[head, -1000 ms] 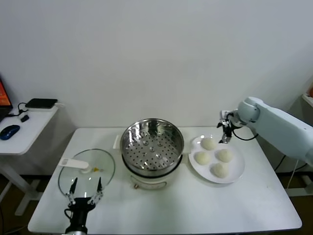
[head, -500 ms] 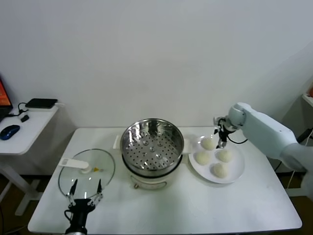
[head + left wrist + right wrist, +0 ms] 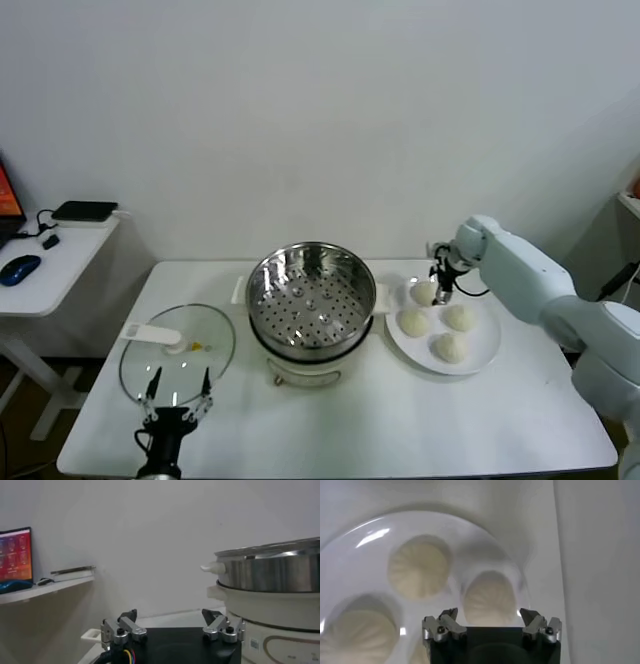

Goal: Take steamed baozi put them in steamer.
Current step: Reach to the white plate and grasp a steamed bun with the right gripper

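Right end effector (image 3: 438,290) hovers directly above rear-left baozi (image 3: 424,292) on white plate (image 3: 487,350); fingers spread apart, bun centred between them in wrist view (image 3: 489,598). Bun round, no long axis to align. Four baozi on plate, none yet in steamer (image 3: 311,297), which stands just left of plate. Right arm far nearer; left end effector (image 3: 175,402) parked at front-left edge near glass lid (image 3: 177,350), fingers apart. White surface (image 3: 480,420), plain white wall, side desk at left.
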Robot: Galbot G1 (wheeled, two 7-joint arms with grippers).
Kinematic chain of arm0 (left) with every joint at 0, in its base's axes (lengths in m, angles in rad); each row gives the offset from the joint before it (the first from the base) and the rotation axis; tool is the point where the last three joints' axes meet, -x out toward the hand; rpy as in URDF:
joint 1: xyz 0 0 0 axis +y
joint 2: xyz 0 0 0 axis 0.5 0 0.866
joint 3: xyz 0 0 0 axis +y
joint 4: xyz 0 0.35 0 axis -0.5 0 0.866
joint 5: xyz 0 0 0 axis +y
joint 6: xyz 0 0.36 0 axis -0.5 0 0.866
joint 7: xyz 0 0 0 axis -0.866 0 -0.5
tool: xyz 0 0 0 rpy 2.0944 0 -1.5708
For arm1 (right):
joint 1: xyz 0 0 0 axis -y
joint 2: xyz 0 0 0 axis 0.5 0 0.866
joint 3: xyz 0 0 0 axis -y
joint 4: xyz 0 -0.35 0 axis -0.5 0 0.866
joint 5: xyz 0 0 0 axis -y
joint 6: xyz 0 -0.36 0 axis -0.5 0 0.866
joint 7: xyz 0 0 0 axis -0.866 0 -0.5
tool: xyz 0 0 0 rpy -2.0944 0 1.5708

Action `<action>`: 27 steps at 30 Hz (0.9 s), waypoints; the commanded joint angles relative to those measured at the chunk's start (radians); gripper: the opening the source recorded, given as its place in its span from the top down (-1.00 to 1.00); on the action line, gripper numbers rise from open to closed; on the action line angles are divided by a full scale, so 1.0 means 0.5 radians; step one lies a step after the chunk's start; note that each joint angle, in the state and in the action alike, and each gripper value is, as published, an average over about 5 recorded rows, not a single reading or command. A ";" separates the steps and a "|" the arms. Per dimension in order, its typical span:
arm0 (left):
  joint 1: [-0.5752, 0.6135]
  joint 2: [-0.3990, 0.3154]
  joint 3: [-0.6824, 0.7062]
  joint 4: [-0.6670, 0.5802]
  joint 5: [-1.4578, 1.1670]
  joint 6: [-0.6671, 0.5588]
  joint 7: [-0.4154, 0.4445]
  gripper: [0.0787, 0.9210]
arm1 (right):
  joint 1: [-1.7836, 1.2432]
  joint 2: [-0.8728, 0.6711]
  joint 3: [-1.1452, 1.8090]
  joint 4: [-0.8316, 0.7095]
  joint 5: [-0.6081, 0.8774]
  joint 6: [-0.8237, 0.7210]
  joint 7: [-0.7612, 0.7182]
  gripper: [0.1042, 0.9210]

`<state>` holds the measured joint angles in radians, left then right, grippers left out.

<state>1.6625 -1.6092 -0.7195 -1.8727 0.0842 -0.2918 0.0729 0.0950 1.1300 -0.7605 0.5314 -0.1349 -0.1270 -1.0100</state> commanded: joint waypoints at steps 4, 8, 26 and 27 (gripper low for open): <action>0.003 -0.059 0.001 0.004 0.013 -0.002 -0.002 -0.77 | -0.027 0.072 0.070 -0.104 -0.065 0.027 -0.005 -0.76; 0.003 -0.061 0.005 0.010 0.024 -0.010 -0.005 -0.77 | -0.033 0.077 0.080 -0.113 -0.077 0.027 -0.003 -0.76; 0.004 -0.050 0.011 0.017 0.042 -0.027 -0.017 -0.77 | 0.007 0.016 0.028 0.005 -0.058 0.017 0.034 -0.22; 0.006 -0.048 0.009 0.014 0.042 -0.027 -0.017 -0.77 | 0.030 -0.009 -0.008 0.051 -0.026 0.011 0.031 -0.21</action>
<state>1.6628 -1.6092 -0.7133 -1.8617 0.1042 -0.3063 0.0656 0.0917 1.1457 -0.7313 0.5096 -0.1708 -0.1207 -0.9963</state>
